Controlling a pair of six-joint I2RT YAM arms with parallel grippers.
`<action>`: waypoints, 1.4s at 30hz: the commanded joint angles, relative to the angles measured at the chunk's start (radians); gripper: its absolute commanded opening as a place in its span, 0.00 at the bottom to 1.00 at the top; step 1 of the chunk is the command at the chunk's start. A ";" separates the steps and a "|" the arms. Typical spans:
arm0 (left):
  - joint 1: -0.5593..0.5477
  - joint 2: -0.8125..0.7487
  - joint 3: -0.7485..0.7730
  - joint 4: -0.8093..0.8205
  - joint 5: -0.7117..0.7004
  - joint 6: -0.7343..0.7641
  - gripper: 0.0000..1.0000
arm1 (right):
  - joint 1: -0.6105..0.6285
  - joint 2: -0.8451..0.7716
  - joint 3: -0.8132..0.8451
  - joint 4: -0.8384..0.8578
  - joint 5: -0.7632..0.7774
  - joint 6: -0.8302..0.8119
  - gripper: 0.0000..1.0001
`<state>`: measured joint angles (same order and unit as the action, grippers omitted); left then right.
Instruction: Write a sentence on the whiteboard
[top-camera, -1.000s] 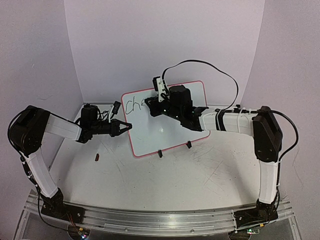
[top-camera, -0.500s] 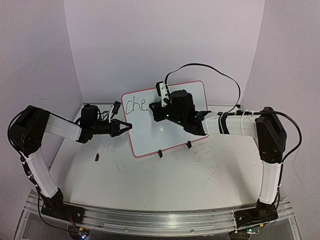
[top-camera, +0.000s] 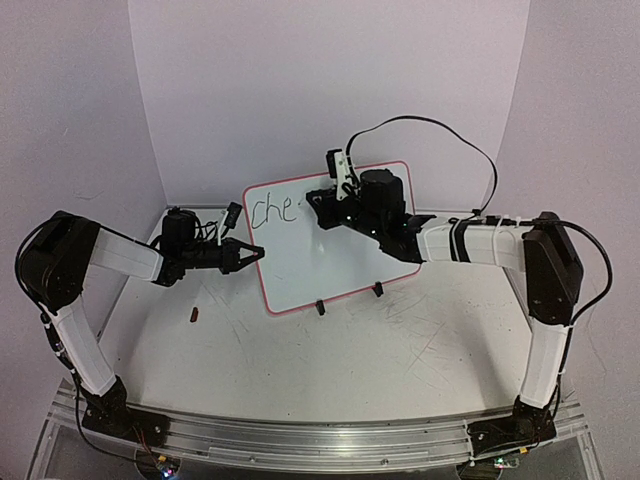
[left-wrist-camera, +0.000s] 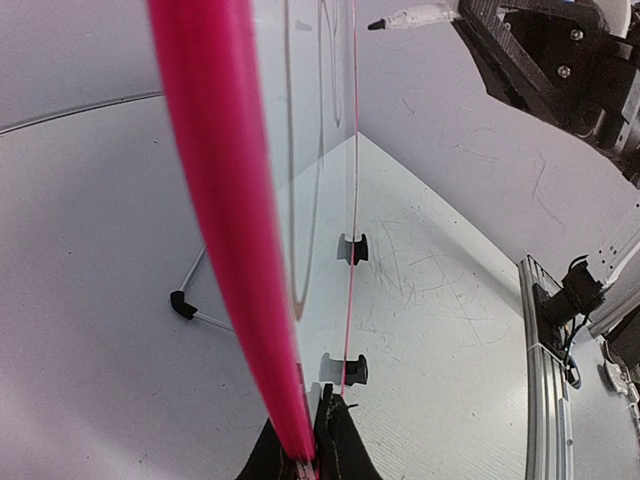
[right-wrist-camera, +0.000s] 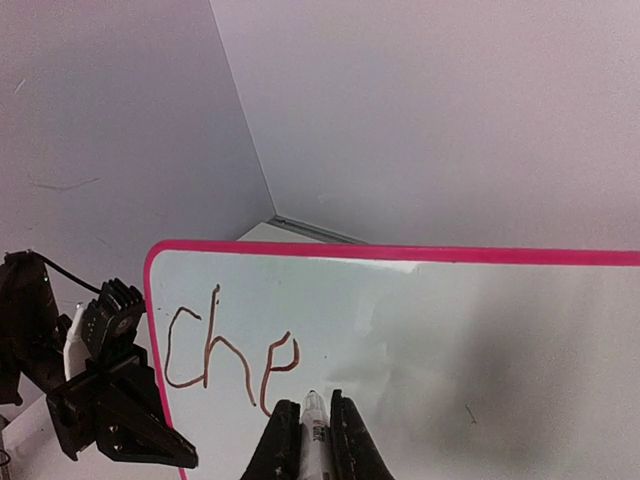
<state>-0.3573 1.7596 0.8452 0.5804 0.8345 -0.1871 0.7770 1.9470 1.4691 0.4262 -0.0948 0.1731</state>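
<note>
The whiteboard (top-camera: 330, 272) stood upright on its clip feet (top-camera: 378, 290) near the far edge of the table (top-camera: 350, 370), about midway along it. The left gripper (top-camera: 256, 253) was clamped on the board's pink rim at its left side. The right gripper (top-camera: 320, 198) pinched a marker (right-wrist-camera: 314, 432), whose tip was a little off the board, just after the last letter. The sentence (right-wrist-camera: 230, 358) read only "che", in the board's upper left corner.

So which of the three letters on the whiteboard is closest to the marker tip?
The e, last of the three; the marker tip sits just right of it, while c and h lie further left.
</note>
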 joint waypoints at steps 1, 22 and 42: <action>0.001 -0.021 0.032 0.000 -0.098 0.088 0.00 | -0.006 0.029 0.064 0.025 -0.009 0.023 0.00; 0.001 -0.017 0.037 -0.004 -0.095 0.090 0.00 | -0.021 0.016 0.026 0.008 0.129 0.029 0.00; 0.001 -0.011 0.040 -0.005 -0.090 0.094 0.00 | -0.024 0.029 0.091 0.030 0.120 0.002 0.00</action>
<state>-0.3576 1.7588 0.8509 0.5674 0.8278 -0.1879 0.7673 1.9793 1.5030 0.4257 -0.0036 0.1869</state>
